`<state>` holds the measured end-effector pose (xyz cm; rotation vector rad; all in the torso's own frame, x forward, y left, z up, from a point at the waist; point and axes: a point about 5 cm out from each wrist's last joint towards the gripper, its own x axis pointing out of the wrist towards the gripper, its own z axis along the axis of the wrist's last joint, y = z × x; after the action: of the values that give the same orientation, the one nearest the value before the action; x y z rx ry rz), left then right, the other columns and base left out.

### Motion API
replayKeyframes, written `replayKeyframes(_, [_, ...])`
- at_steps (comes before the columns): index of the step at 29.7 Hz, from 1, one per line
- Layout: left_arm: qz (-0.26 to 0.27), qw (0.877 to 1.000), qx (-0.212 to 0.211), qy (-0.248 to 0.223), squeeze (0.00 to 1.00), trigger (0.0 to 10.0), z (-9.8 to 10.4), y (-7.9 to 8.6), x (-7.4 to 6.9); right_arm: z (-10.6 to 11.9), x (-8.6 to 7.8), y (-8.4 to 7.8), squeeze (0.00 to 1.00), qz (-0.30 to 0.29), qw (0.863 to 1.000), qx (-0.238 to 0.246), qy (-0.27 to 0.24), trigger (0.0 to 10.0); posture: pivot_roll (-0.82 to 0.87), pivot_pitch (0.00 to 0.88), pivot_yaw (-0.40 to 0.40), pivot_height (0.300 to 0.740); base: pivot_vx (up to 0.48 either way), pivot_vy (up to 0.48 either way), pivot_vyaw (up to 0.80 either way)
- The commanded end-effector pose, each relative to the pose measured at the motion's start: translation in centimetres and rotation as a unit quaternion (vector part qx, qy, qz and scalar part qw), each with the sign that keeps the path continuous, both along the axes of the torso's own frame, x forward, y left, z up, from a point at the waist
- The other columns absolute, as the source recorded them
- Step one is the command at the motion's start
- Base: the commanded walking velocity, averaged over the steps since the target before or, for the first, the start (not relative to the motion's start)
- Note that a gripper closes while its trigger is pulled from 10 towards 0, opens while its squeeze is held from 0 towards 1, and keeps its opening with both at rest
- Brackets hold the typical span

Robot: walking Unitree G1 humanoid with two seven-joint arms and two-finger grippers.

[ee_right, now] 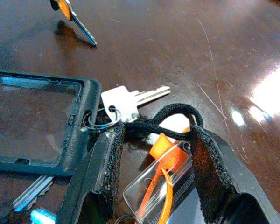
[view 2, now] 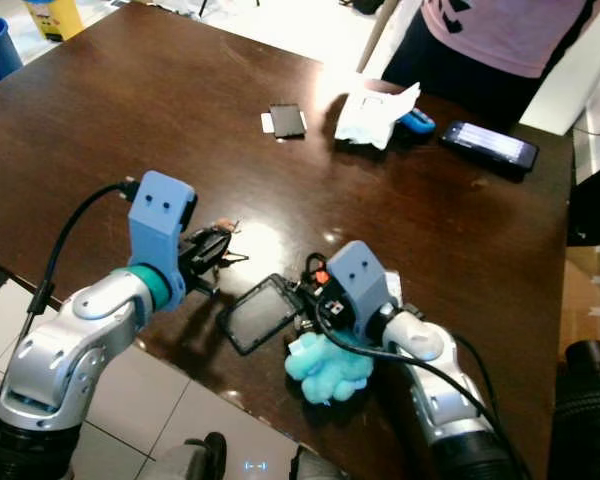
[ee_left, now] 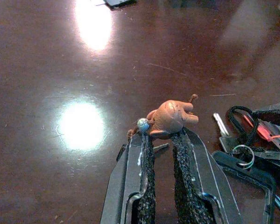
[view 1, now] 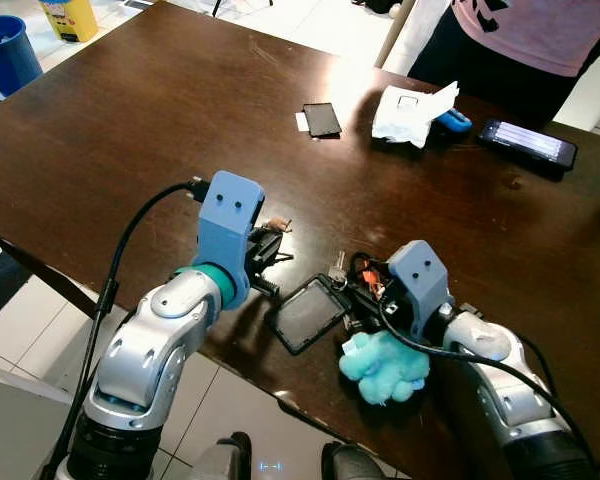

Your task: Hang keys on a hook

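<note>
The keys lie in a tangle near the front edge of the dark wooden bench: a silver key on a split ring, a black cord looped over it, a clear plastic tag with an orange strip, a black-framed card holder and a fluffy turquoise plush toy beside it.

The right gripper is down over this bunch, its foam-padded fingers parted around the cord and tag, seemingly not yet closed on them. The left gripper sits just beside the bunch, its fingers nearly closed and pinching a small brown rubbery figure at their tips.

The pickup appears to be the step in hand. Next, the right fingers probably need to close on the cord or ring, which look like the firmest hold; the slick tag may slip.

Farther off lie a small flat black square, a crumpled white tissue and a phone, with a person standing at the far edge.
</note>
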<state>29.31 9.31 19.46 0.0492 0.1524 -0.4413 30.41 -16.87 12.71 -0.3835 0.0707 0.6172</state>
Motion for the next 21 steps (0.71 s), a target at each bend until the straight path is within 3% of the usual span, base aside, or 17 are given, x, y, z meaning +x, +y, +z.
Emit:
replayKeyframes(1, [0.003,1.0,0.001,0.01,0.0,10.0,-0.5,0.2,-0.3,-1.2,0.0,-0.1,0.0,-0.01,1.0,-0.011,0.026,10.0,0.01,0.138,0.084,0.74,0.0,0.0,0.0])
replayKeyframes(3, [0.004,1.0,0.001,0.011,0.0,10.0,-0.5,0.2,-0.4,-1.2,0.3,-0.1,0.0,-0.022,0.999,-0.013,0.025,10.0,0.01,0.14,0.083,0.74,0.0,0.0,0.0])
replayKeyframes(4, [0.005,1.0,0.001,0.012,0.0,10.0,-0.6,0.2,-0.4,-1.1,0.7,-0.2,0.0,-0.034,0.999,-0.016,0.021,9.2,0.01,0.14,0.083,0.74,0.0,0.0,0.0])
replayKeyframes(5, [0.006,1.0,0.001,0.013,0.0,10.0,-0.6,0.2,-0.4,-1.1,1.0,-0.1,0.0,-0.045,0.999,-0.015,0.017,7.1,0.01,0.14,0.083,0.74,0.0,0.0,0.0])
replayKeyframes(6, [0.006,1.0,0.001,0.013,0.0,10.0,-0.6,0.2,-0.4,-1.1,1.0,-0.1,0.0,-0.045,0.999,-0.015,0.017,7.1,0.01,0.14,0.083,0.74,0.0,0.0,0.0])
replayKeyframes(7, [0.006,1.0,0.001,0.013,0.0,10.0,-0.6,0.2,-0.4,-1.0,1.3,0.0,0.0,-0.051,0.999,-0.015,0.014,5.3,0.01,0.14,0.083,0.74,0.0,0.0,0.0])
replayKeyframes(8, [0.006,1.0,0.001,0.013,0.0,10.0,-0.6,0.2,-0.4,-1.0,1.4,0.1,0.0,-0.056,0.998,-0.014,0.011,4.5,0.02,0.14,0.083,0.74,0.0,0.0,0.0])
replayKeyframes(10, [0.007,1.0,0.001,0.013,0.0,10.0,-0.6,0.3,-0.4,-1.0,1.5,0.2,0.0,-0.059,0.998,-0.013,0.01,4.2,0.02,0.14,0.083,0.74,0.0,0.0,0.0])
replayKeyframes(11, [0.008,1.0,0.001,0.013,0.0,10.0,-0.6,0.3,-0.4,-1.0,1.6,0.2,0.0,-0.061,0.998,-0.012,0.008,2.9,0.02,0.14,0.083,0.74,0.0,0.0,0.0])
replayKeyframes(13, [0.009,1.0,0.001,0.014,0.0,10.0,-0.6,0.3,-0.4,-1.1,1.7,0.3,0.0,-0.063,0.998,-0.012,0.007,2.7,0.02,0.14,0.083,0.74,0.0,0.0,0.0])
replayKeyframes(14, [0.009,1.0,0.002,0.014,0.0,10.0,-0.6,0.4,-0.3,-1.1,1.8,0.3,0.0,-0.067,0.998,-0.01,0.005,0.9,0.02,0.136,0.084,0.74,0.0,0.0,0.0])
replayKeyframes(15, [0.01,1.0,0.002,0.014,0.0,10.0,-0.7,0.4,-0.3,-1.1,1.9,0.3,0.0,-0.069,0.998,-0.01,0.004,0.9,0.02,0.136,0.084,0.74,0.0,0.0,0.0])
replayKeyframes(16, [0.011,1.0,0.002,0.014,0.0,10.0,-0.7,0.4,-0.3,-1.1,1.9,0.4,0.0,-0.071,0.997,-0.008,0.003,0.0,0.02,0.136,0.084,0.74,0.0,0.0,0.0])
replayKeyframes(21, [0.011,1.0,0.003,0.015,0.0,10.0,-0.8,0.5,-0.3,-1.0,2.0,0.5,0.0,-0.074,0.997,-0.002,-0.002,0.0,0.02,0.132,0.086,0.74,0.0,0.0,0.0])
